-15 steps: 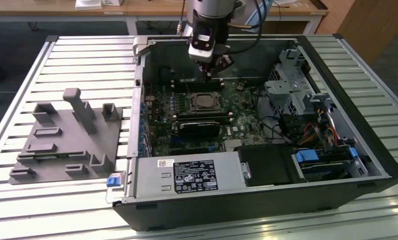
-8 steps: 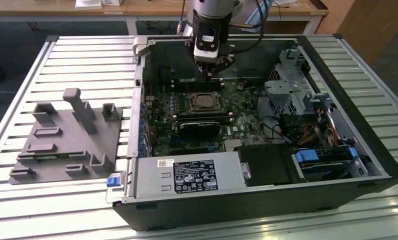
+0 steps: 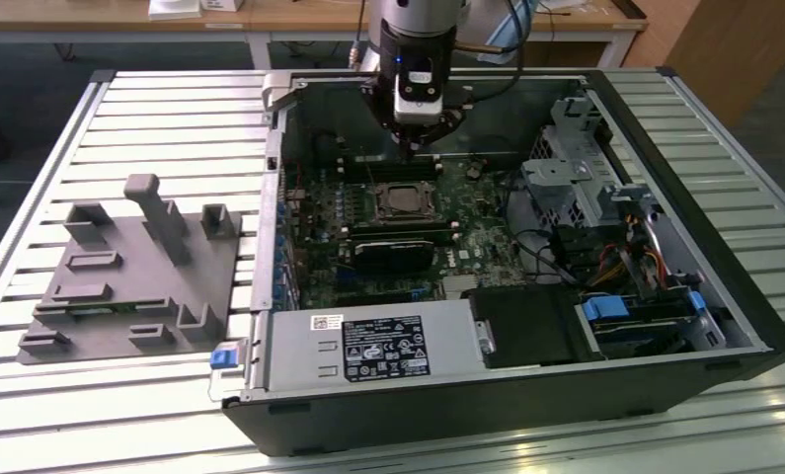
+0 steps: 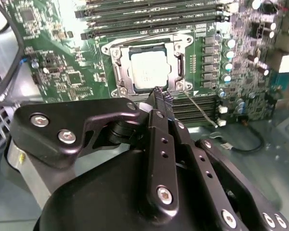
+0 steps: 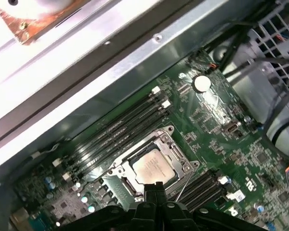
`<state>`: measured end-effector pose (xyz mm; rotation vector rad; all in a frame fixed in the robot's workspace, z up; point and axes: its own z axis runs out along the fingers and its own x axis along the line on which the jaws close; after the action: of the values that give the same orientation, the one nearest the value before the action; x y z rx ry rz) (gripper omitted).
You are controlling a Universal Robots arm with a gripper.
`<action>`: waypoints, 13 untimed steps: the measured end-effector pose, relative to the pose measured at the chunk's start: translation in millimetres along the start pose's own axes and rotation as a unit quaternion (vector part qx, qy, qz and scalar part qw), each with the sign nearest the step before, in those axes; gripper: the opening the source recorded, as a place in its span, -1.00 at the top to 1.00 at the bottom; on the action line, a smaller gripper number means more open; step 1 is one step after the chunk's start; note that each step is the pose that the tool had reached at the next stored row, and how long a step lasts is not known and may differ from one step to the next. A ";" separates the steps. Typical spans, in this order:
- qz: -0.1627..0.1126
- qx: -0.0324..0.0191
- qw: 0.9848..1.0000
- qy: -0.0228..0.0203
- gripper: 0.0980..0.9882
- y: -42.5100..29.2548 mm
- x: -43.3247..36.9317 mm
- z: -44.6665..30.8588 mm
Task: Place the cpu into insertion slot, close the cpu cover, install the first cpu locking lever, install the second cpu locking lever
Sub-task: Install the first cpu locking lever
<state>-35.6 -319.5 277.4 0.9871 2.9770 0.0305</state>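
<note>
The cpu (image 4: 147,71) sits in the insertion slot (image 4: 108,48), cpu cover (image 4: 179,65) down; one locking lever (image 4: 200,109) apparently stands unlatched. The gripper (image 4: 162,96) jaws are pressed together, empty.

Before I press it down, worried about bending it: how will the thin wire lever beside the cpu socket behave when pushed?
The lever looks like a long, thin bare-metal rod, so probably springy and apt to flex sideways. Its smooth, narrow surface may let the gripper slip off.
</note>
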 end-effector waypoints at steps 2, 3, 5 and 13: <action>-0.018 0.000 1.000 0.000 0.98 0.0 0.0 0.1; -0.027 0.000 1.000 0.001 0.98 0.0 0.0 0.2; -0.044 0.000 0.999 0.001 0.98 0.0 0.0 0.3; -0.109 -0.001 0.994 0.001 0.98 0.0 0.0 1.0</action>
<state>-35.6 -319.5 276.4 0.6557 3.0662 0.0325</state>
